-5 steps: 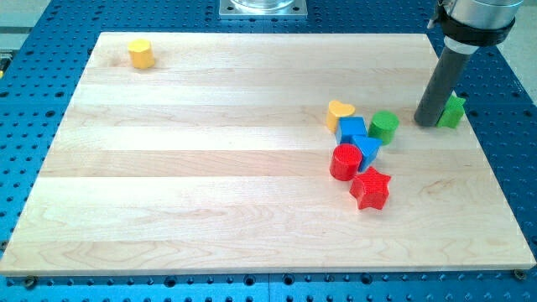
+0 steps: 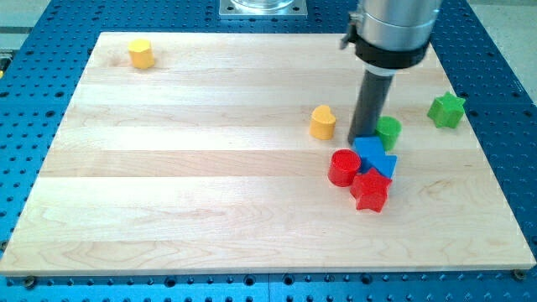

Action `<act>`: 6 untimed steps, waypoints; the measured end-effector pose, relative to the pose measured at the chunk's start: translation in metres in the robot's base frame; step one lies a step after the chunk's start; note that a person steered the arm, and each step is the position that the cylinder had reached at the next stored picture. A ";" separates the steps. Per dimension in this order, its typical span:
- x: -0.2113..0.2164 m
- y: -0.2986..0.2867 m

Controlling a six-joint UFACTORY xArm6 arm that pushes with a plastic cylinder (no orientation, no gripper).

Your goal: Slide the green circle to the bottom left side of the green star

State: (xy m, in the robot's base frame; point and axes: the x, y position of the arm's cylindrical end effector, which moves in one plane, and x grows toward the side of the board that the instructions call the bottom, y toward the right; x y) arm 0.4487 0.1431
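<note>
Green circle (image 2: 388,132): short upright cylinder with a flat round top, glossy plain green; its left edge is partly hidden behind the rod.
Green circle position: on the view's right half of the tabletop (image 2: 210,184), touching or just beside the blue blocks below it, and to the left of and slightly below the green star (image 2: 446,110), clearly apart from it.
Green star: stubby star-shaped block, same green, near the tabletop's right edge.
My tip (image 2: 362,137): lower end of a straight dark rod under a grey metal collar; it stands just left of the green circle, at the top edge of the blue blocks. Whether it touches the circle cannot be told.
End effector: a plain rod with no jaws, so nothing to open, close or grip.
Materials: pale wooden tabletop with visible grain, on a blue perforated base (image 2: 520,126); blocks look smooth and solid.
Count, green: two.
Count, blue: what looks like two, a blue cube (image 2: 367,149) and a blue triangular block (image 2: 383,164), pressed together.
Count, red: two, a red cylinder (image 2: 343,168) and a red star (image 2: 371,190).
Count, yellow: two, a yellow heart (image 2: 322,122) and a yellow block (image 2: 141,54) at top left.
</note>
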 end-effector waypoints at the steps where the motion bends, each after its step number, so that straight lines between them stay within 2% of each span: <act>1: 0.000 0.026; 2: -0.006 0.056; 4: -0.012 0.061; 6: 0.000 0.014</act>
